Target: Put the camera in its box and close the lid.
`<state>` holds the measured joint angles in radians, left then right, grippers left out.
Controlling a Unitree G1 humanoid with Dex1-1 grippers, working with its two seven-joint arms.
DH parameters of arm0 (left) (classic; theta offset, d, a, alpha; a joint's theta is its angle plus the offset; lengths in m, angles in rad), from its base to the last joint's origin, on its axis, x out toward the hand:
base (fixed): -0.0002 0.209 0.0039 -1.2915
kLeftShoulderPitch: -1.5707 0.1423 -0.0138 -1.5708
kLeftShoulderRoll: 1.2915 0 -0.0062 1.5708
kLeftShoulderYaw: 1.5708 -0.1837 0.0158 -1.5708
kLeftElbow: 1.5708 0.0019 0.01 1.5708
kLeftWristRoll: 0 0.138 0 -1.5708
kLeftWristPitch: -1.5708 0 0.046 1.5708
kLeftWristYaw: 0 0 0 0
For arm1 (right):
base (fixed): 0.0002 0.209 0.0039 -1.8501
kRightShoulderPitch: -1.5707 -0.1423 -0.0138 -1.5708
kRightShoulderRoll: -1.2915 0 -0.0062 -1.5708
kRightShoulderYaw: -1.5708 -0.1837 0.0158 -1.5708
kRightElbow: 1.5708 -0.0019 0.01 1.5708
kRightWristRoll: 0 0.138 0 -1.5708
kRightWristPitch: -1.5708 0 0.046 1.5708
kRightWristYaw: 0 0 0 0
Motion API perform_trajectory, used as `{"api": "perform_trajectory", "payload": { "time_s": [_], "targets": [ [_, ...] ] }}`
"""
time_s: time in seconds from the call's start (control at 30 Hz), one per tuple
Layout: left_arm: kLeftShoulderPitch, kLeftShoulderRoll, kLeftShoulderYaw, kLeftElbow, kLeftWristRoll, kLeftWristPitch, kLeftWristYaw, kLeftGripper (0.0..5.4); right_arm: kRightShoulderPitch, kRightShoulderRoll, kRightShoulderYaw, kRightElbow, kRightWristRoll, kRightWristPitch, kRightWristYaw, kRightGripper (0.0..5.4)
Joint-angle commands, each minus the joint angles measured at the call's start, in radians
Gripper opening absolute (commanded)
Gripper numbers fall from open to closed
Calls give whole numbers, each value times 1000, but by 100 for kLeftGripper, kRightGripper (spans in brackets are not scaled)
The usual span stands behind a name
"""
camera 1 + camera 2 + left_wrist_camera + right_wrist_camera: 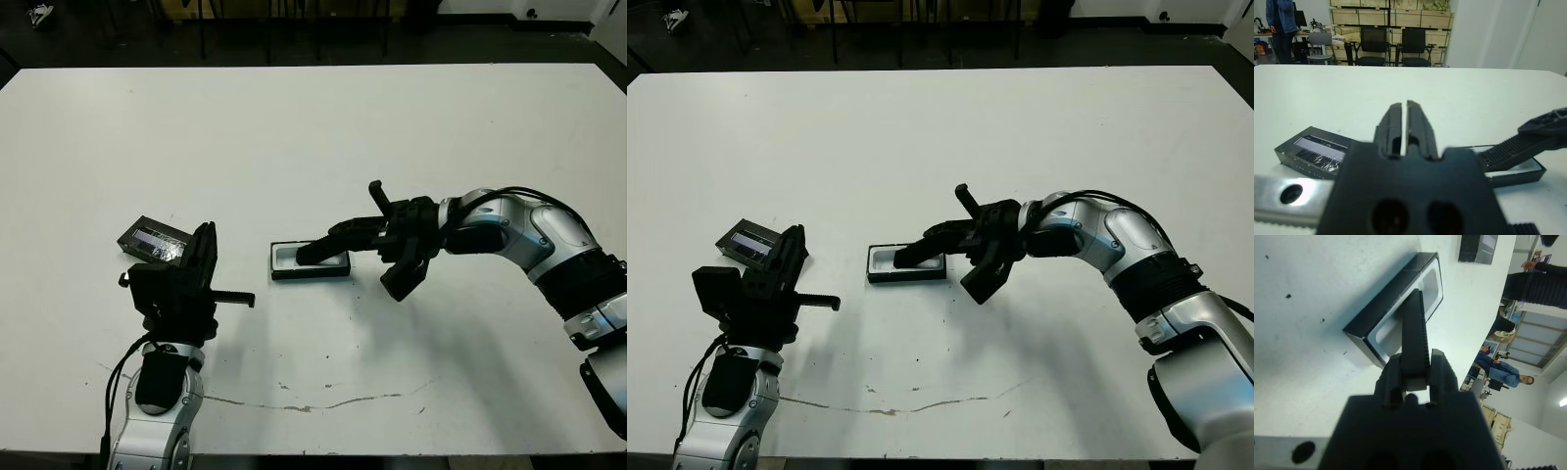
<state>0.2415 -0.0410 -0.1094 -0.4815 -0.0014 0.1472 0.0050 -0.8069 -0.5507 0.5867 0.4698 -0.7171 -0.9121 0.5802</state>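
Note:
The box, a black tray with white lining, lies at the table's middle. My right gripper is nearly shut. Its fingers hold a long black ridged thing that reaches into the box's hollow and hides its middle. White lining shows on both sides of the held thing. I cannot make out the camera; it may be the held thing. The lid, a black slab with a glossy top, lies at the left. My left gripper stands shut and empty just right of the lid, which also appears in its wrist view.
The table's front edge is close behind my left arm. A thin crack line runs across the table near that edge. Chairs and a person are beyond the far side.

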Motion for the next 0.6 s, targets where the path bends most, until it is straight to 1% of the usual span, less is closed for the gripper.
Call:
{"api": "perform_trajectory", "payload": {
  "time_s": [0.03, 0.1, 0.17, 0.23, 0.43, 0.6],
  "targets": [
    [17, -1, -2, 10, 7, 1, 9, 0, 5, 8, 14, 8, -15, -7, -18, 10],
    [19, -2, -4, 8, 11, 1, 12, 0, 6, 10, 20, 3, -15, -1, -10, 10],
    [21, -1, -6, 10, 14, -4, 14, 0, 5, 14, 24, 6, -6, -13, -12, 10],
    [23, -2, -7, 9, 12, -4, 15, 0, 10, 19, 25, 5, 5, -2, -3, 10],
    [31, -2, -7, 3, 11, 2, 18, 0, 32, 42, 30, -5, -5, 29, -13, 10],
    [37, -1, -4, 6, 5, -6, 15, 0, 21, 64, 61, 13, -22, 15, -15, 10]
  ]
}}
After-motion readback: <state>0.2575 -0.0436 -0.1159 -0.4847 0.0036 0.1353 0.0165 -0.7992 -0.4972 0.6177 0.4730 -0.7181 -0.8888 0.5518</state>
